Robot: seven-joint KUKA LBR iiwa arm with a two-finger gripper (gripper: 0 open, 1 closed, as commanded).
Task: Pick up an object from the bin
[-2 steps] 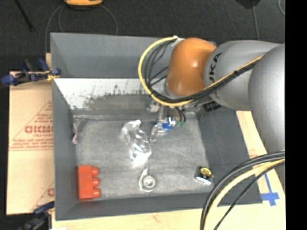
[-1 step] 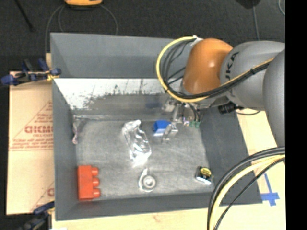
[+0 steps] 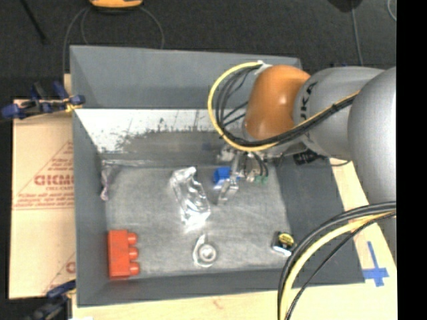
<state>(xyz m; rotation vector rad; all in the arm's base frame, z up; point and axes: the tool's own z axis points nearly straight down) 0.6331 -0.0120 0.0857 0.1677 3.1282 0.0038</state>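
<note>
**Gripper low near the bin's middle, beside clear wrap and a blue piece**

We see the bin [image 3: 87,199] holding a few loose things, mostly well apart. The gripper [image 3: 229,182] hangs low near the middle, a little toward the back wall. We cannot tell whether it is spread or pressed together, because the wrist covers it.

The largest thing is the red block [image 3: 123,253] in the front left corner. We judge it stiff, light and easy to pinch across its flat sides, but it lies well away from the gripper.

Next is the clear wrap [image 3: 189,197], crumpled at the middle just left of the gripper. We judge it very light, soft and slippery. It would crush under a pinch and is best taken at a raised fold.

The clear ring [image 3: 205,253] near the front wall lies flat and low, so it would be hard to get under.

Smallest is the blue piece [image 3: 221,177], right at the gripper, between it and the wrap. It is probably hard plastic, though it is too small for us to be sure. We would take it squarely across its narrow width, since so small a thing could pop out sideways.
</note>
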